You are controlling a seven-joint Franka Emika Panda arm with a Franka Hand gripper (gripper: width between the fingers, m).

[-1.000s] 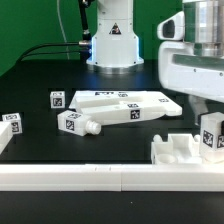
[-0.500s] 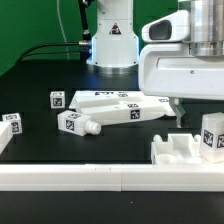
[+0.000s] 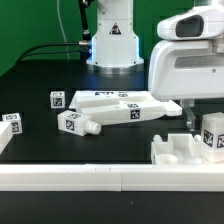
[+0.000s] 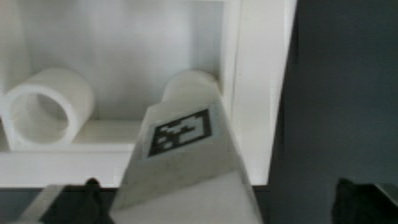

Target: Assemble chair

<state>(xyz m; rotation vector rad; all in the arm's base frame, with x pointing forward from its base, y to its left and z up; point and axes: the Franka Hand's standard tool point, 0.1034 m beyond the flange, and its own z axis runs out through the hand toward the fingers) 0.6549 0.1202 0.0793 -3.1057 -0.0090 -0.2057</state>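
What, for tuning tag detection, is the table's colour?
The table is black; clearest in the exterior view.

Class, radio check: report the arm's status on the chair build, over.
End effector open, over the seat frame. Tagged chair piece under it, looks ungripped. No obstruction seen.

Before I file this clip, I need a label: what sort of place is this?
Probably a robotics lab bench: a robot arm's base stands on a black table, with white plastic parts carrying square tags and a long white rail.
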